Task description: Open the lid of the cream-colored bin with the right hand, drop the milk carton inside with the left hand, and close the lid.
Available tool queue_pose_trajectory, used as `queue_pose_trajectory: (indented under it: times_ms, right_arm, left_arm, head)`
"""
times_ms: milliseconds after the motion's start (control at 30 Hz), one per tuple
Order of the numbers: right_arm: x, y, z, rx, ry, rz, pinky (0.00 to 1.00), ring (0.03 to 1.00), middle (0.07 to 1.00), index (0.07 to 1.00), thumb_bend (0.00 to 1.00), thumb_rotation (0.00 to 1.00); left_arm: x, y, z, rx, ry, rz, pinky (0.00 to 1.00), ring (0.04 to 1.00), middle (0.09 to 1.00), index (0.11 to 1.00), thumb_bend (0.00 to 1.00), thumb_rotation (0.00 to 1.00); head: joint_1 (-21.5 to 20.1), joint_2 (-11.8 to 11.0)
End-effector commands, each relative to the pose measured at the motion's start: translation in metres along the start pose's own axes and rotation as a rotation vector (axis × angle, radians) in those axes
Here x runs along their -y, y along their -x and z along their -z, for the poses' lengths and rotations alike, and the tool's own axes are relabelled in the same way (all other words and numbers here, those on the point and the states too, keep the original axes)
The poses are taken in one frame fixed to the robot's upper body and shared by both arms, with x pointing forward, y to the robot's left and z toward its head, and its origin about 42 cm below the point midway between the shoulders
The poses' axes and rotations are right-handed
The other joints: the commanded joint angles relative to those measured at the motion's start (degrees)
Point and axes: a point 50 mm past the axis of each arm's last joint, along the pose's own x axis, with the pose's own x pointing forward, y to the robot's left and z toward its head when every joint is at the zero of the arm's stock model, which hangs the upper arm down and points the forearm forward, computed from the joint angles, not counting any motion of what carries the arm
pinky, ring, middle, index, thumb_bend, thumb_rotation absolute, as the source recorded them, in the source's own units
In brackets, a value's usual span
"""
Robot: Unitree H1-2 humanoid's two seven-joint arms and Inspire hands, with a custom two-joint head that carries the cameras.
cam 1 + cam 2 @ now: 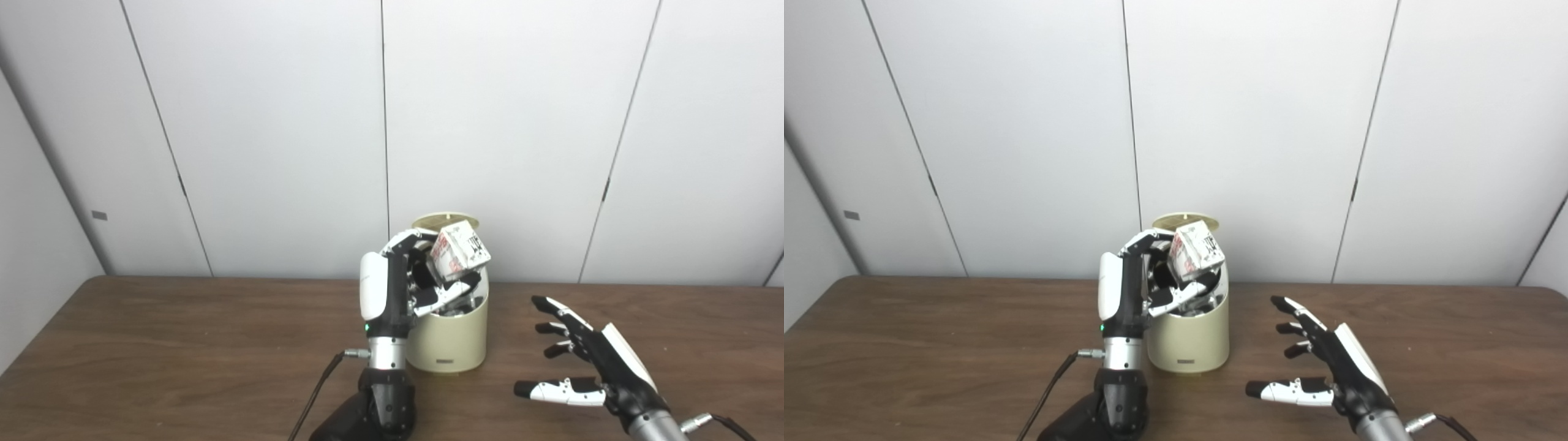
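The cream-colored bin (450, 340) stands on the table near the middle, its round lid (445, 220) flipped up at the back. My left hand (401, 282) is raised beside the bin's left rim and is shut on a white milk carton (459, 250) with red print, held tilted over the bin's open mouth. My right hand (582, 361) hovers low over the table to the right of the bin, open and empty, fingers spread toward the bin. The scene also shows in the right eye view, with the carton (1197, 248) over the bin (1188, 337).
The brown wooden table (184, 343) runs the full width. White wall panels (275, 122) stand right behind the bin. A black cable (315, 392) runs from my left wrist toward the front edge.
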Motion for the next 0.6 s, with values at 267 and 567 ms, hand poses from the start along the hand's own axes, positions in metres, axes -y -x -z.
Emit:
queue_pose_trajectory:
  times_ms: [267,567]
  right_arm:
    - [0.0117,-0.0075,-0.0173,0.085,0.019,0.029,0.63,0.802,0.904,0.888,0.78,0.31]
    - [0.0122,-0.0064,-0.0168,0.082,0.015,0.026,0.62,0.803,0.903,0.887,0.77,0.28]
  left_arm:
    - [-0.0067,0.0004,0.0097,-0.042,-0.029,0.021,0.77,0.824,0.825,0.795,0.80,0.11]
    - [-0.0063,0.0007,0.0084,-0.045,-0.021,0.015,0.74,0.803,0.808,0.780,0.79,0.09]
  head:
    - [0.28,0.30]
    - [0.63,0.32]
